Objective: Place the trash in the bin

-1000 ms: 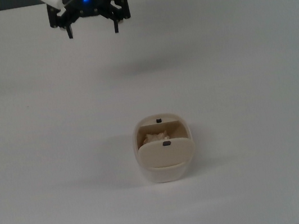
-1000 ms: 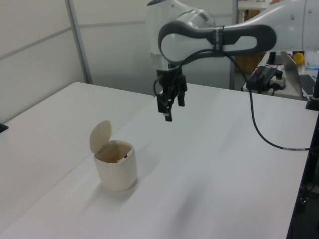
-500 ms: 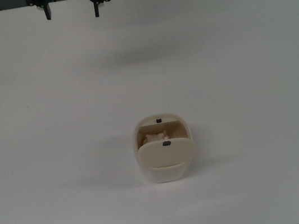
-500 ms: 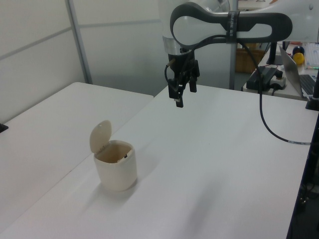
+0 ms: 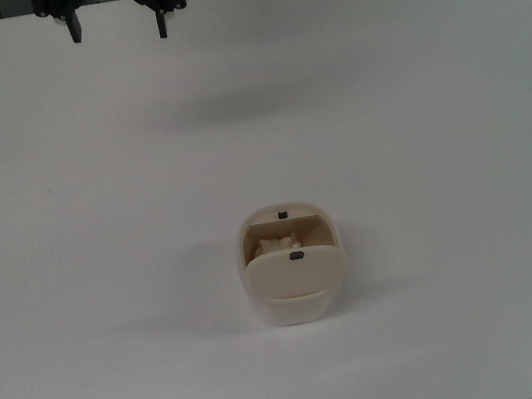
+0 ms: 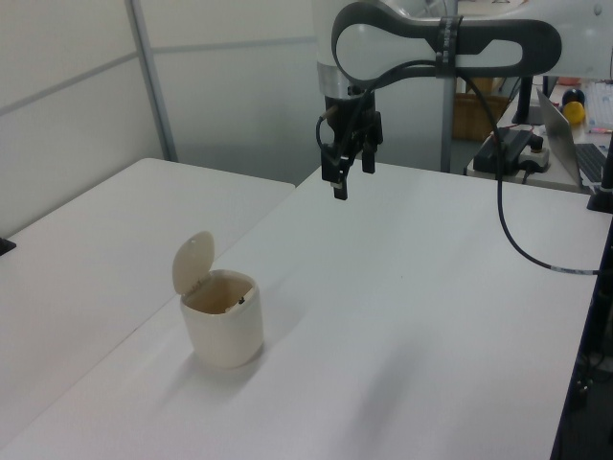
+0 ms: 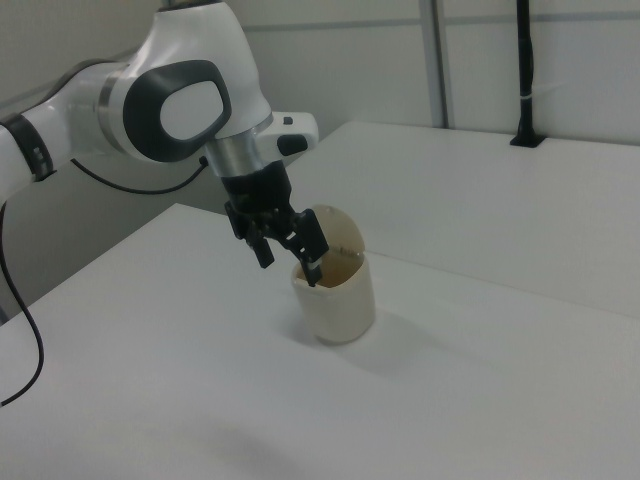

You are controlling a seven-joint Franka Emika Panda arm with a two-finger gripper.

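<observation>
Where lid stands up, one bin (image 5: 297, 301), one trash (image 5: 275, 246) wad inside.

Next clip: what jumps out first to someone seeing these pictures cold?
The small beige bin standing alone on the white table, lid tipped up, with the crumpled trash already inside. Then the gripper, open and empty, at the top view's upper left edge, well away from the bin.

Bin (image 5: 298, 296) smooth matt cream plastic; trash (image 5: 275, 246) crumpled white paper; table (image 5: 415, 115) matt white; arm (image 7: 150, 100) glossy shell
</observation>
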